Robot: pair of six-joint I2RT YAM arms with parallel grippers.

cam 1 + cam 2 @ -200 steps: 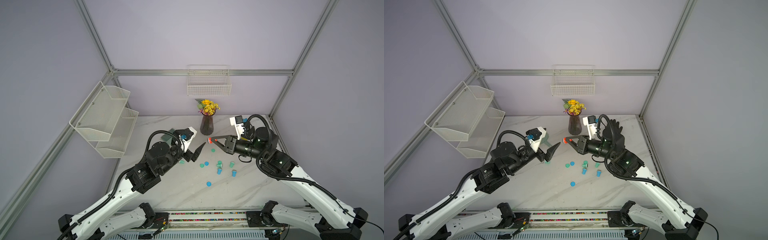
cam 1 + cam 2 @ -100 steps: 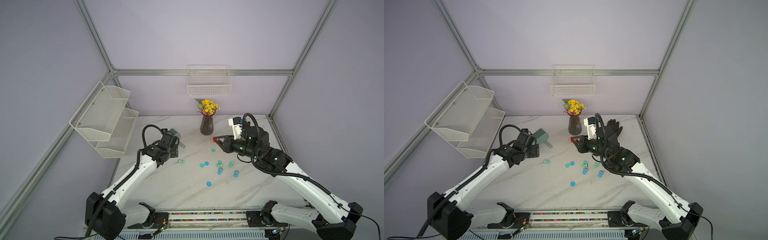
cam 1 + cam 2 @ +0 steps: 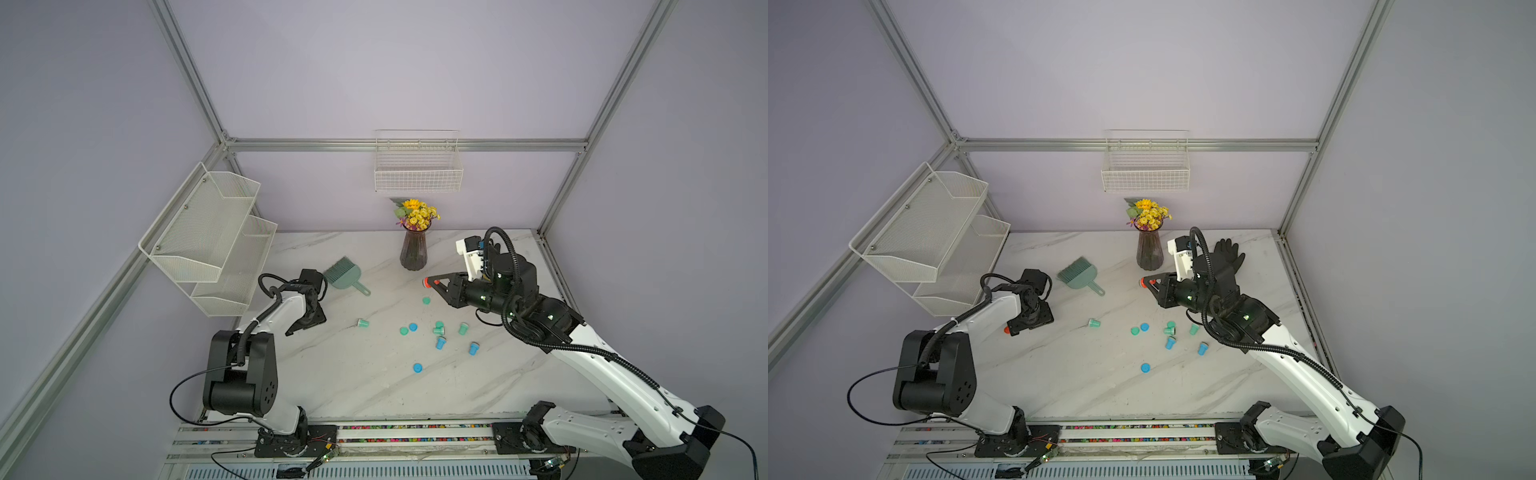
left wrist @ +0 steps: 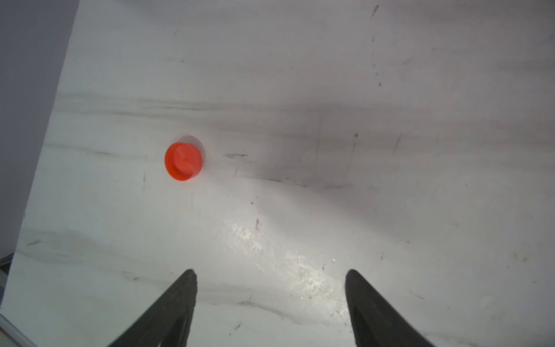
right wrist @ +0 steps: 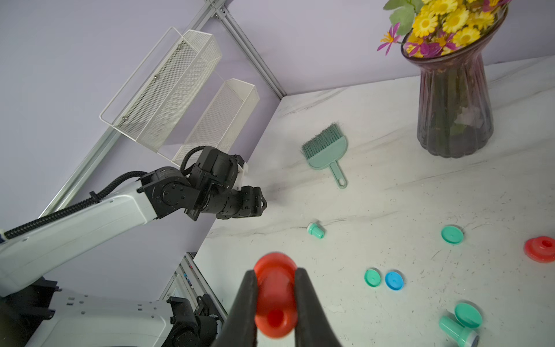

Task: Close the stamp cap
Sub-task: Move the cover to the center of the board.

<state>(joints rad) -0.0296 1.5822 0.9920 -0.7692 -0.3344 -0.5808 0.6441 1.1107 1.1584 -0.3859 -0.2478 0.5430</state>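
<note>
The left claw (image 4: 270, 272) hangs over the table (image 4: 390, 150) with its two fingers (image 4: 180, 300) spread wide and nothing between them. In the left wrist view the red cap (image 4: 183, 161) lies flat on the table with its hollow side up. It sits ahead of the fingertips and outside the line of one finger, so it is not in the gap and the claw does not touch it. In a top view the same red cap (image 3: 1007, 330) peeks out just beside the tip of the left claw, close to the table's left edge. The claw's body hides part of it there.

The right claw (image 5: 276, 272) is clamped on the red stamp (image 5: 274, 300), with one finger pressed against each side of its narrow body. The stamp's flared end sticks out past the fingertips. In both top views this claw is lifted off the table near the dark vase (image 3: 413, 251) of yellow flowers, with the stamp at its tip, well apart from the red cap across the table.

Loose teal and blue caps and stamps (image 3: 440, 330) lie scattered on the table between the arms, nearer the right arm, and one teal stamp (image 3: 363, 323) lies on its side towards the left arm. A teal hand brush (image 3: 345, 274) lies behind the left claw. In the right wrist view another red piece (image 5: 540, 249) lies on the table at the picture's border, partly cut off.
</note>
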